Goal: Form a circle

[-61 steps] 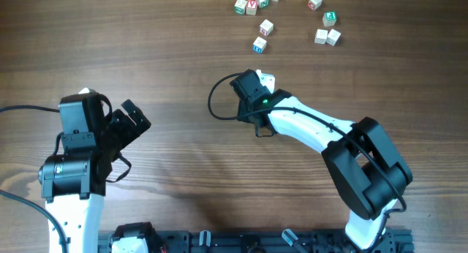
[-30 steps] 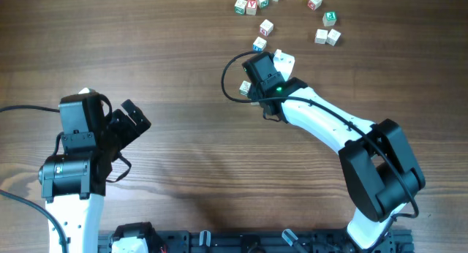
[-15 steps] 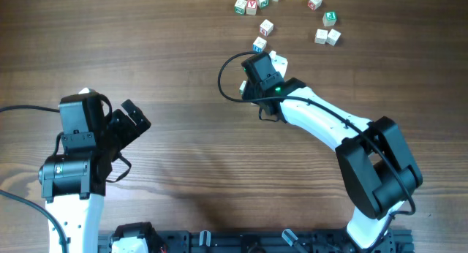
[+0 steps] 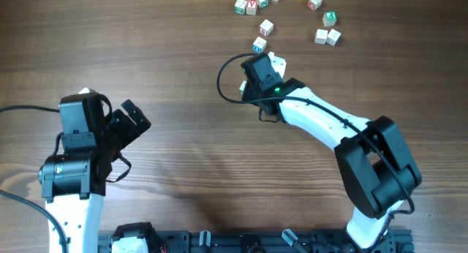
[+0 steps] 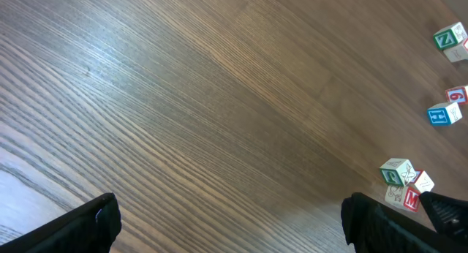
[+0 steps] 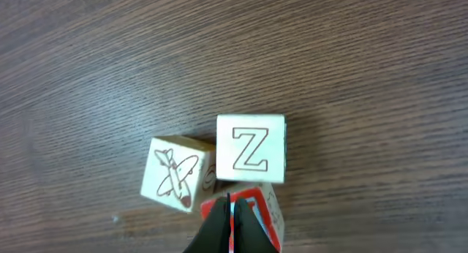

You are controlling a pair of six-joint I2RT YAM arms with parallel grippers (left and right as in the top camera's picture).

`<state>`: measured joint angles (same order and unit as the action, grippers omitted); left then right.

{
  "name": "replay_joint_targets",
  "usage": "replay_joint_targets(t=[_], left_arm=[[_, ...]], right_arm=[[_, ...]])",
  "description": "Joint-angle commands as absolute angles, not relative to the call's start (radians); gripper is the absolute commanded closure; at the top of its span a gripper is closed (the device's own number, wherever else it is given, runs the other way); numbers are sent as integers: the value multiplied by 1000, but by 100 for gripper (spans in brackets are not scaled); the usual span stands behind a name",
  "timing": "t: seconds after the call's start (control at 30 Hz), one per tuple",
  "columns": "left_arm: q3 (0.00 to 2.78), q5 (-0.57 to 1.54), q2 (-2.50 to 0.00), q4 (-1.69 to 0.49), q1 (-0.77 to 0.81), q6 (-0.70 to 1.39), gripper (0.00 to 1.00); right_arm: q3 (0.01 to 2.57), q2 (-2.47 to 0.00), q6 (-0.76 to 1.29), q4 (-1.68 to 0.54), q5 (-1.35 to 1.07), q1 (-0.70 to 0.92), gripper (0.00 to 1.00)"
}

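brown wood table [image 4: 183,99] holds it all. the circle [image 6: 251,148] is only a small bunch of three letter cubes so far, past the middle toward the far edge. the right gripper [image 6: 230,222] is pinched tight with nothing in it, tips over the red cube [image 6: 263,213]. the left gripper [image 5: 234,231] is wide apart and holds nothing. loose cubes [image 4: 265,26] wait by the far edge, so most work looks left.
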<state>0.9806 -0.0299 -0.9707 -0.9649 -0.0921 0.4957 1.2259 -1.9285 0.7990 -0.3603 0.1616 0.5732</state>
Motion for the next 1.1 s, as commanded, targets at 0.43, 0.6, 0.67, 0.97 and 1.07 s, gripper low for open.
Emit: replay_joint_targets(t=[0.43,0.6,0.67,0.97,1.07], left_arm=[[978,-43,-972,-963,-97,503,0],[978,-43,-972,-963,-97,503,0],[978,-43,-972,-963,-97,503,0],[978,-43,-972,-963,-97,503,0],[978,-43,-972,-963,-97,503,0]], right_arm=[[1236,-1952,785,-413,133,617,95],[1236,-1946,789,-424,133,618,96],[1236,-1946,790,-421,138,618,95],[1236,-1946,842,-415,202,618,96],[1236,-1946,842,-409,203,618,95]])
